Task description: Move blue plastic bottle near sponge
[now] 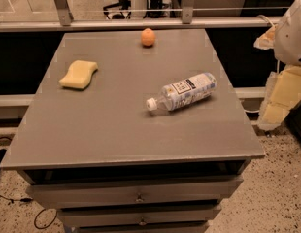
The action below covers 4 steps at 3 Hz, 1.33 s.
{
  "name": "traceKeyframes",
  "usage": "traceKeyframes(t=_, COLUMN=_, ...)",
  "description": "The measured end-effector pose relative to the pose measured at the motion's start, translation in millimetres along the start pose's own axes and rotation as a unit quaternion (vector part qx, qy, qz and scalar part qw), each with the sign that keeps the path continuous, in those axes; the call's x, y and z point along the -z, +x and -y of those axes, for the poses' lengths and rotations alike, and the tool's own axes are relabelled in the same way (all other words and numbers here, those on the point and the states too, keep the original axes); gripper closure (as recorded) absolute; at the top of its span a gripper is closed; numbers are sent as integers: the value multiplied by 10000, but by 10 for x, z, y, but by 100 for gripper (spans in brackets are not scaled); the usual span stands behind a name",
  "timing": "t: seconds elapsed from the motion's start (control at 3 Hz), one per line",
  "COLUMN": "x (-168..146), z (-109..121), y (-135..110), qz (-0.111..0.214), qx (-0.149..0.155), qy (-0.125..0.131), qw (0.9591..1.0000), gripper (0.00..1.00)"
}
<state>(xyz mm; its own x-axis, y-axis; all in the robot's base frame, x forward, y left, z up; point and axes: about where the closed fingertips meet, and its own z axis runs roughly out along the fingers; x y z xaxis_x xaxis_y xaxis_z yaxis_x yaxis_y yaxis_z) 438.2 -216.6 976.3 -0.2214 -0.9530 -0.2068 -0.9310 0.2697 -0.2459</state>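
The blue plastic bottle (181, 91) lies on its side on the right half of the grey table top (116, 125), white cap pointing to the front left. The pale yellow sponge (79, 74) lies on the left side of the table, well apart from the bottle. My arm's white joint (292, 30) shows at the right edge of the view. My gripper (280, 98) hangs below it, off the table's right side, to the right of the bottle and touching nothing.
A small round orange fruit (148, 37) sits near the table's far edge. The table is a drawer cabinet with handles (139, 198) at the front. A metal railing (141, 23) runs behind it. Cables lie on the floor at the left.
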Motion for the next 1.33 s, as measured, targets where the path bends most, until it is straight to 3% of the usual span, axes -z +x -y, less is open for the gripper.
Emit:
traceKeyframes(t=0.67, x=-10, z=23, y=-15, qz=95, qx=6, qy=8, qw=10000, gripper=0)
traceKeyframes(t=1.33, x=-479, z=383, y=-87, qz=678, qx=84, qy=-127, qw=9976, gripper=0)
